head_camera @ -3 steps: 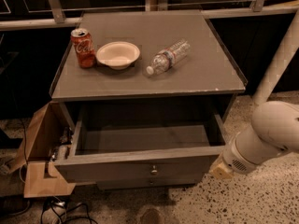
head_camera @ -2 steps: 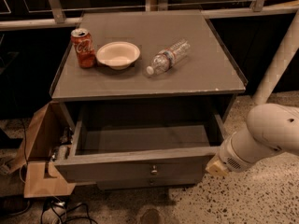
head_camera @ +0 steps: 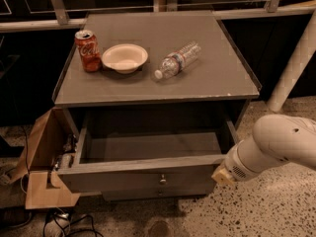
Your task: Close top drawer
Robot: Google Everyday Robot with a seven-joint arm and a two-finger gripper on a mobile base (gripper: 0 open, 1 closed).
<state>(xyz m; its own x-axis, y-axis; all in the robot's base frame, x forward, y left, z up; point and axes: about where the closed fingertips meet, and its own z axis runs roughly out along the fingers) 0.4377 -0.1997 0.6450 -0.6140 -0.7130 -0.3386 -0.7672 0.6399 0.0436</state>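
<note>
The top drawer (head_camera: 123, 176) of the grey-brown cabinet stands pulled far out. Its long front panel has a small round metal knob (head_camera: 162, 179) at the centre, and its deep box inside looks empty. My gripper (head_camera: 222, 175) is at the end of the white arm (head_camera: 276, 144) that comes in from the right. It sits at the right end of the drawer's front panel, close to or touching the corner. Only a yellowish tip shows.
On the cabinet top (head_camera: 222, 80) are a red soda can (head_camera: 88, 51), a white bowl (head_camera: 124, 58) and a water bottle (head_camera: 177, 59) lying on its side. A cardboard box (head_camera: 42, 147) leans at the left, with cables (head_camera: 59, 223) on the floor. A white post (head_camera: 296, 58) slants at the right.
The arm has moved slightly left, keeping the gripper at the right end of the drawer's front panel. The drawer has not moved.
</note>
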